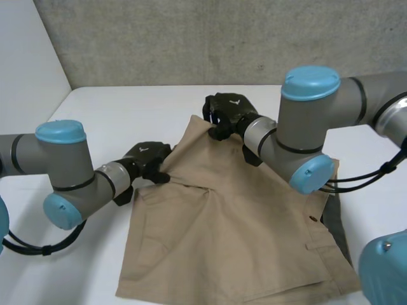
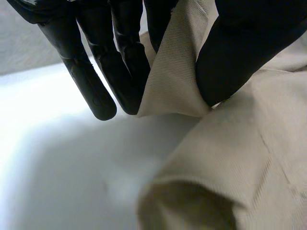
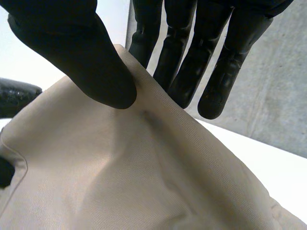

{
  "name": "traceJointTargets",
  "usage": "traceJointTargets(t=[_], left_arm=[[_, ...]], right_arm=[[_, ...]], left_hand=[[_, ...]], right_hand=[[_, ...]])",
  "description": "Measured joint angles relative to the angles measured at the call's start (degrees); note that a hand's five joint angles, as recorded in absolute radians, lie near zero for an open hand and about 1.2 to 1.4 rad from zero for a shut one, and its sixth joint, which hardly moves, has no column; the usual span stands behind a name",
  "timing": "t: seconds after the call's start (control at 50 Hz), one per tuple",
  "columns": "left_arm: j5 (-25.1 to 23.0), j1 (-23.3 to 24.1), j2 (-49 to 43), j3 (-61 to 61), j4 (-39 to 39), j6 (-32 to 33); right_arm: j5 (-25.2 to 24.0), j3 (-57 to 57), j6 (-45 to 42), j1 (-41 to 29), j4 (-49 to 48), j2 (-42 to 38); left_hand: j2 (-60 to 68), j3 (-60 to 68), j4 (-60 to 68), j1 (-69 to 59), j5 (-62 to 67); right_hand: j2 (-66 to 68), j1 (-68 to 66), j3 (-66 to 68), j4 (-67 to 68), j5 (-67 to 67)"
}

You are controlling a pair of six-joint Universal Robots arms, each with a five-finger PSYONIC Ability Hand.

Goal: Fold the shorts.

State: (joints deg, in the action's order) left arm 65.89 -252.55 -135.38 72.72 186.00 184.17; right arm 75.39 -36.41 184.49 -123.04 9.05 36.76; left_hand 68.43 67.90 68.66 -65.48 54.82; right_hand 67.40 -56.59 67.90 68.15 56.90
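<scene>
Both hands pinch the tan shorts (image 1: pixel 235 235) between thumb and fingers: the left hand (image 1: pixel 147 162) holds the left edge, the right hand (image 1: pixel 229 114) the raised far corner. Toward the near side the rest lies spread on the table (image 1: pixel 114 114). The fold seems barely begun.

The shorts (image 1: pixel 235 235) lie on the bench (image 1: pixel 108 114). The left hand (image 1: pixel 145 159) pinches their left edge, and the right hand (image 1: pixel 227 111) pinches their raised far corner.
</scene>
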Motion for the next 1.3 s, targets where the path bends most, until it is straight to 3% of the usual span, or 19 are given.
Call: traceJointTargets(t=[0.14, 0.18, 0.2, 0.24, 0.28, 0.42, 0.58, 0.78, 0.92, 1.12, 1.3], left_arm=[[7.7, 0.0, 3.0, 1.5, -5.8, -0.3], [8.9, 0.0, 3.9, 2.3, -6.9, -0.3], [9.2, 0.0, 4.3, 2.6, -7.3, -0.4], [10.2, 0.0, 5.5, 3.8, -8.6, -0.4], [10.8, 0.0, 6.9, 4.9, -10.0, -0.4], [12.3, -0.1, 10.7, 6.5, -13.3, -0.5], [13.9, -0.1, 13.8, 3.3, -11.9, -0.4], [13.3, 4.4, 12.6, -2.2, 3.2, -0.3], [11.2, 7.9, 9.2, -5.1, 11.0, -0.2], [2.1, 8.9, -6.2, -20.3, 4.8, -0.2], [3.6, 6.7, -15.5, -29.8, -1.6, 2.7]], right_arm=[[0.1, 3.7, -0.3, -1.6, 0.0, -4.1], [0.0, 4.6, -0.5, -1.8, 0.1, -5.1], [0.0, 4.8, -0.6, -1.8, 0.1, -5.4], [0.0, 5.8, -1.1, -2.1, 0.4, -6.5], [0.0, 6.5, -2.1, -2.4, 0.8, -7.5], [1.7, 7.9, -4.6, -2.5, 1.7, -7.0], [4.0, 7.2, -5.7, -2.0, 2.0, 0.9], [5.8, -9.0, -16.2, 2.1, 2.4, 15.3], [7.1, -18.8, -21.9, 3.5, 2.1, 19.4], [8.4, -32.8, -23.3, 6.7, 0.6, 23.3], [7.7, -38.6, -23.2, 7.9, -1.5, 23.4]], left_hand=[[-7.0, -6.4, -7.3, 2.7, -0.8], [-18.3, -17.6, -18.5, 16.7, -13.7], [-18.3, -17.6, -18.5, 16.7, -13.7], [-24.4, -23.7, -24.7, 22.4, -20.6], [-26.8, -26.1, -27.2, 24.3, -23.1], [-37.6, -36.7, -38.1, 34.8, -34.2], [-39.2, -38.1, -39.6, 35.4, -36.0], [-39.6, -38.5, -40.0, 35.7, -36.4], [-39.8, -38.5, -40.2, 35.8, -36.8], [-40.4, -39.8, -41.3, 37.0, -37.8], [-40.4, -39.8, -41.3, 37.0, -37.8]], right_hand=[[0.0, 0.0, 0.0, 0.2, 0.0], [-0.4, 0.2, -0.5, -0.2, -0.2], [-2.0, 0.7, -2.1, -2.2, -1.4], [-8.6, 5.8, -8.1, -8.3, -6.8], [-32.3, 26.3, -31.8, -32.1, -30.4], [-54.8, 44.8, -55.6, -54.9, -52.7], [-54.9, 44.8, -55.7, -54.9, -52.7], [-54.9, 44.8, -55.7, -54.9, -52.7], [-54.9, 44.8, -55.7, -54.9, -52.7], [-54.9, 44.8, -55.7, -54.9, -52.7], [-54.9, 44.8, -55.7, -54.9, -52.7]])
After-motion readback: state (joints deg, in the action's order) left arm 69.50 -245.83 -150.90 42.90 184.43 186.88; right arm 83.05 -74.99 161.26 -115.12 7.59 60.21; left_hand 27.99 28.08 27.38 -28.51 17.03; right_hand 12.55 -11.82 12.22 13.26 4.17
